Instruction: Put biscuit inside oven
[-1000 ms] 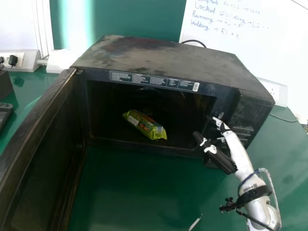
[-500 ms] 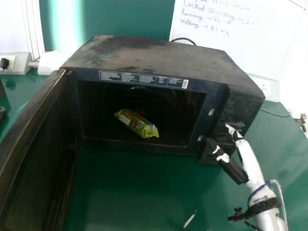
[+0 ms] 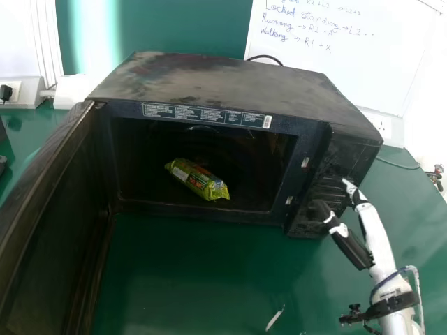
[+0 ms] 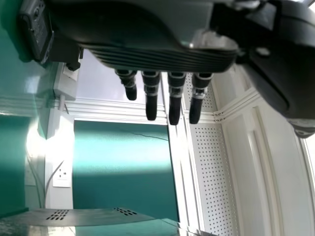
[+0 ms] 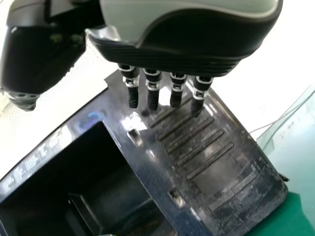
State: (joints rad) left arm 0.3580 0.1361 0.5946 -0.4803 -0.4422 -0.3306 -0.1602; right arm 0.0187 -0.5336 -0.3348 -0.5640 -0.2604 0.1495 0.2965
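Holds right hand in front of the microwave oven, close to the control panel, released and grasping nothing, with straight fingers and with thumb spread apart from them. Points those fingers toward the panel's ribbed buttons in the right wrist view; cannot tell from here about contact. Has left hand in the left wrist view, likewise released and empty, with fingers stretched out straight.

Has the biscuit packet already inside the oven, lying on its floor a little left of the middle of the opening, in a yellow-green wrapper. Lies aslant there, with one end farther back to the left and the other nearer the front edge to the right, well apart from the right hand.

Stands wide open at the oven's left side, with door swung out toward the camera. Sits on a green table, in front of a whiteboard with handwriting on it. Has a black cable looping up behind the top, and a wall socket beyond the right side.
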